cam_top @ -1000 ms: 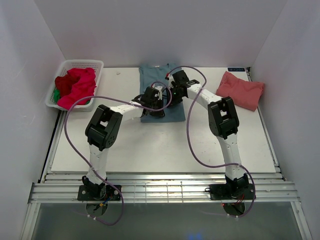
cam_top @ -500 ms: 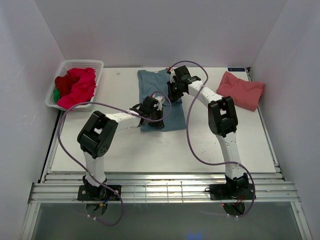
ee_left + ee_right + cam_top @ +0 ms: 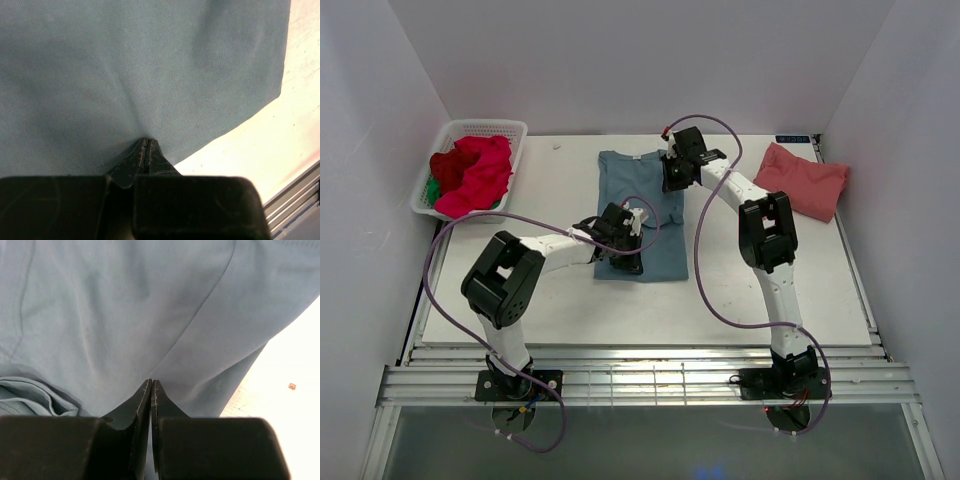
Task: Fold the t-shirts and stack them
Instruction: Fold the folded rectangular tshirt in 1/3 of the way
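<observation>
The dusty teal-blue t-shirt (image 3: 655, 225) lies spread lengthwise in the middle of the table. My left gripper (image 3: 626, 260) is at its near hem, shut on the cloth. In the left wrist view the teal cloth (image 3: 125, 65) puckers into the closed tips (image 3: 146, 140). My right gripper (image 3: 671, 180) is at the shirt's far right edge, shut on the cloth. The right wrist view shows folds of teal cloth (image 3: 125, 305) running into its closed tips (image 3: 151, 382). A folded salmon-pink t-shirt (image 3: 802, 180) lies at the back right.
A white lattice basket (image 3: 442, 141) at the back left holds crumpled red and magenta shirts (image 3: 472, 172) and a bit of green cloth (image 3: 433, 186). White walls close in the table (image 3: 570, 300) on three sides. Metal rails run along the near edge.
My left gripper has pulled the teal shirt's hem toward the near edge, and the shirt now lies longer and flatter. The right gripper has shifted only slightly at the far end.
</observation>
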Motion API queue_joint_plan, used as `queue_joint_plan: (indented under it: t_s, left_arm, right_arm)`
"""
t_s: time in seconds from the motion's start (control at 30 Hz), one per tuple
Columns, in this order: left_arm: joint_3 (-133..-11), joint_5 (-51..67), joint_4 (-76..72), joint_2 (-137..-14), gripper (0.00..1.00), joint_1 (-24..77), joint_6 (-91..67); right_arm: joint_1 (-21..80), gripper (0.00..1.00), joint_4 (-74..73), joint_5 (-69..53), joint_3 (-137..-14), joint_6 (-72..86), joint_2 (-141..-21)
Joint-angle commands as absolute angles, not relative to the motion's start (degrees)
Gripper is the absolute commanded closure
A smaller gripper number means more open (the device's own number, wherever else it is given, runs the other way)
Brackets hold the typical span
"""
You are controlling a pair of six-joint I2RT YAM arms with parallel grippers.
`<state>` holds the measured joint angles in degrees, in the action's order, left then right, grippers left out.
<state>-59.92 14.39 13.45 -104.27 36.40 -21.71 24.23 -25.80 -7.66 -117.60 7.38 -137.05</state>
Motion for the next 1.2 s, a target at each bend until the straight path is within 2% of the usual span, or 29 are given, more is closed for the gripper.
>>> queue_joint_plan:
  t_s: [0.0, 0.07, 0.33, 0.43, 0.57, 0.77, 1.17]
  left_arm:
    - [-58.27, 15.03, 21.27, -102.83, 1.0, 37.09, -20.48]
    - [-58.88, 15.12, 21.36, -103.09, 1.0, 37.09, -20.65]
    - [-64.15, 15.73, 21.27, -107.14, 1.0, 37.27, -20.65]
    - [-65.38, 15.64, 21.36, -107.84, 1.0, 37.27, -20.48]
    - [-66.27, 15.82, 21.27, -108.46, 1.0, 37.27, -20.65]
    - [-65.92, 15.82, 21.45, -107.23, 1.0, 37.27, -20.74]
    - [-60.65, 16.17, 23.47, -102.22, 1.0, 37.35, -20.3]
  right_arm:
    - [24.35, 0.92, -23.81, -7.29, -118.92, 6.95, -130.79]
    - [24.52, 0.92, -25.13, -9.57, -117.34, 6.86, -126.67]
    - [27.94, 0.92, -22.86, -13.7, -92.24, 7.73, -110.85]
    - [29.0, 0.92, -20.32, -16.43, -83.8, 8.7, -107.24]
    - [29.53, 0.92, -19.25, -19.15, -78.67, 9.32, -107.14]
    - [29.97, 0.92, -17.32, -19.16, -76.55, 9.49, -110.12]
    - [29.97, 0.92, -17.67, -16.88, -87.0, 8.53, -121.55]
